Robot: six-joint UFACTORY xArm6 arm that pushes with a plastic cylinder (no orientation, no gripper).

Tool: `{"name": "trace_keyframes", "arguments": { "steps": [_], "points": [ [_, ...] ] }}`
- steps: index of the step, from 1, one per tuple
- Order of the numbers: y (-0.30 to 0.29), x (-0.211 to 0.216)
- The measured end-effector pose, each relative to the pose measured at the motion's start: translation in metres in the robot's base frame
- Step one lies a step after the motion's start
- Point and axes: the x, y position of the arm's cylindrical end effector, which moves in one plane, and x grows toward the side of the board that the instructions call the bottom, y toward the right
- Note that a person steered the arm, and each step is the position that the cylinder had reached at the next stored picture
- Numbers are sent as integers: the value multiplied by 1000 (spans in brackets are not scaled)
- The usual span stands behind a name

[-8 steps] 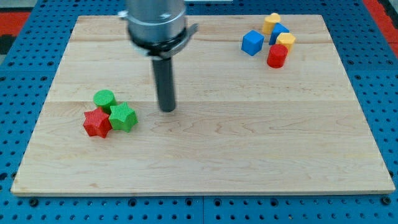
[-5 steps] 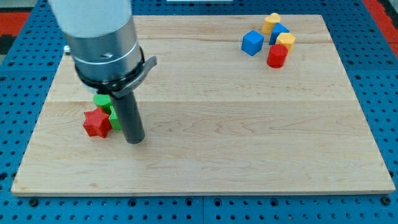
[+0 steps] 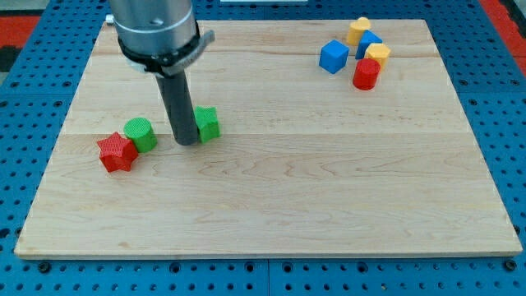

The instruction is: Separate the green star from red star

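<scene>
The green star (image 3: 207, 122) lies on the wooden board (image 3: 329, 189) left of centre, partly hidden behind my rod. My tip (image 3: 186, 141) rests on the board touching the star's left side. The red star (image 3: 117, 153) lies further to the view's left, apart from the green star. A green cylinder (image 3: 140, 134) touches the red star's upper right side and sits between the red star and my tip.
A cluster at the view's top right holds a blue cube (image 3: 333, 56), a second blue block (image 3: 369, 42), a yellow block (image 3: 357, 30), another yellow block (image 3: 378, 54) and a red cylinder (image 3: 366, 73).
My tip swept left and down to the cluster, then up and right. The green star moved up and right, away from the red star. The red star shifted slightly left.
</scene>
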Motion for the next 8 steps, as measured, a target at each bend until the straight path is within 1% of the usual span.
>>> {"name": "trace_keyframes", "arguments": {
  "steps": [1,2,3,4,5,6,7,8],
  "points": [
    [-14,-33],
    [-1,-53],
    [28,-57],
    [-45,-52],
    [-109,-59],
    [-145,-36],
    [-143,-5],
    [-92,-7]
  ]
}}
